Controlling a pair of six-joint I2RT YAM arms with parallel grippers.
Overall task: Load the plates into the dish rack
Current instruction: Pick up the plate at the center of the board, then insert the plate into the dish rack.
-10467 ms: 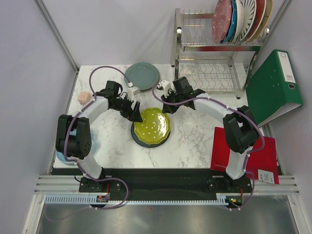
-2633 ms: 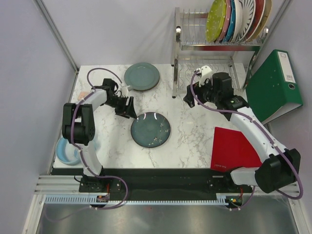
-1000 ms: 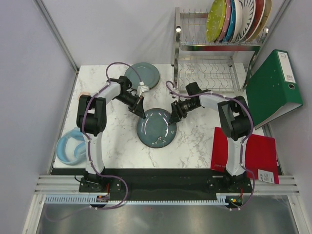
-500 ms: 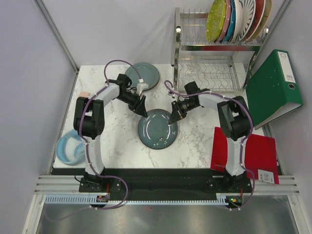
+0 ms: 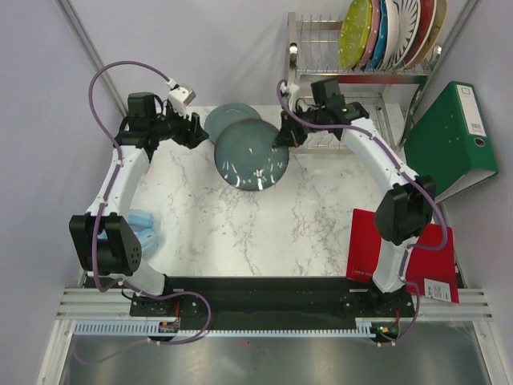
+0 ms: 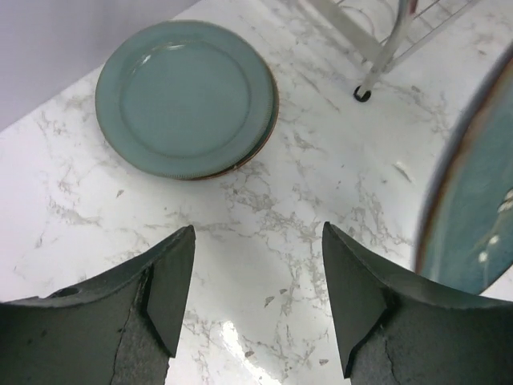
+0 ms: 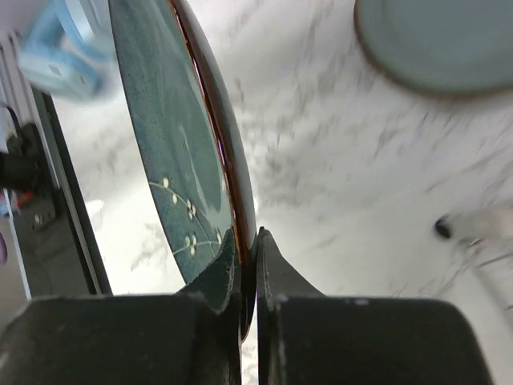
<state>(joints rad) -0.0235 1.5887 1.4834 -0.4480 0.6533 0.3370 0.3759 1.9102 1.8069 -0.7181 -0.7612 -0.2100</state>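
Note:
My right gripper [image 5: 282, 138] is shut on the rim of a dark teal plate with small white flowers [image 5: 252, 155] and holds it tilted above the table; in the right wrist view the plate [image 7: 180, 144] stands on edge between the jaws [image 7: 248, 241]. My left gripper [image 5: 202, 136] is open and empty, just left of that plate. A grey-blue plate [image 5: 228, 118] lies flat at the back of the table, also in the left wrist view [image 6: 187, 98]. The dish rack [image 5: 361, 76] stands at the back right with several plates [image 5: 389, 32] upright in its top tier.
A green binder [image 5: 450, 140] leans right of the rack. A red folder [image 5: 401, 253] lies at the front right. A light blue object [image 5: 144, 224] sits at the table's left edge. The rack's foot [image 6: 362, 94] shows in the left wrist view.
The right gripper has lifted the dark teal plate off the table and carried it back toward the rack. The left arm has pulled back to the left.

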